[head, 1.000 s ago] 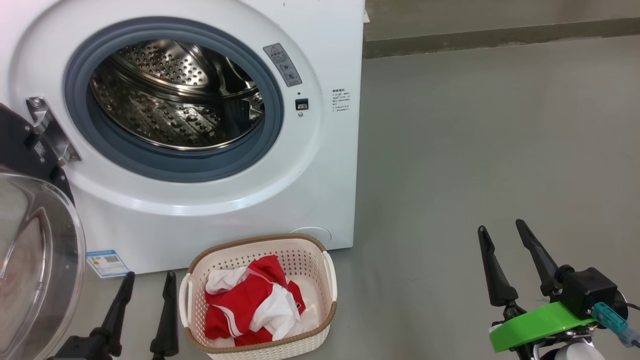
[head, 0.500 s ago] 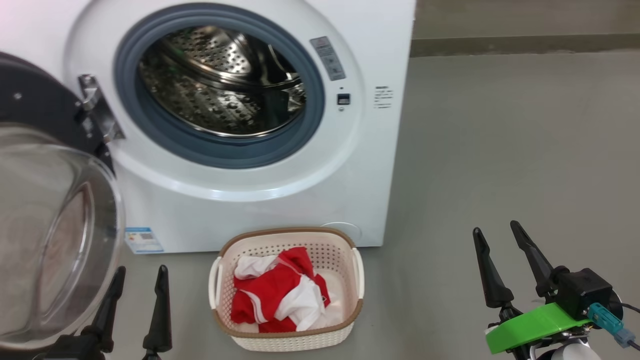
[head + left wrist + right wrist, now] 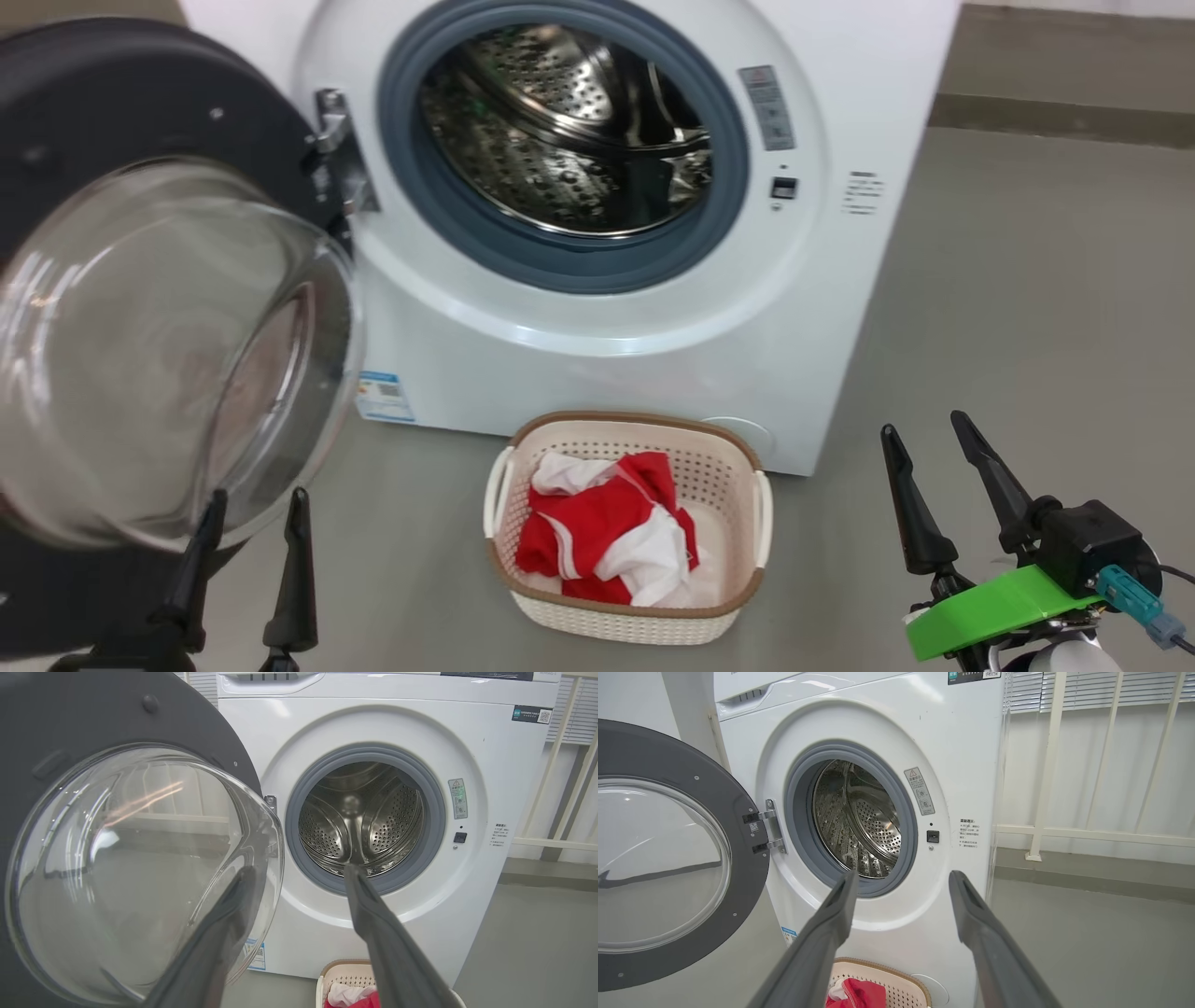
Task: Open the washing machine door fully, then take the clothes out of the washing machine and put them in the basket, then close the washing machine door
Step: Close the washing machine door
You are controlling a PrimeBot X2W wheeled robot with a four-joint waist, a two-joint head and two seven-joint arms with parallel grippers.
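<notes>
Drum (image 3: 560,140) empty, clothes (image 3: 607,541) in basket (image 3: 635,417) at 6 o'clock; door (image 3: 168,345) hangs wide at 9. You hold left gripper (image 3: 259,495) and right gripper (image 3: 922,423) spread, empty. Left sits nearest door, likely for closing.

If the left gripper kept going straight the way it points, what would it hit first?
Probably the washing machine door: the left gripper points at its bulging glass window, which looks nearest. Depth is unclear; one finger aims past it toward the open drum.
</notes>
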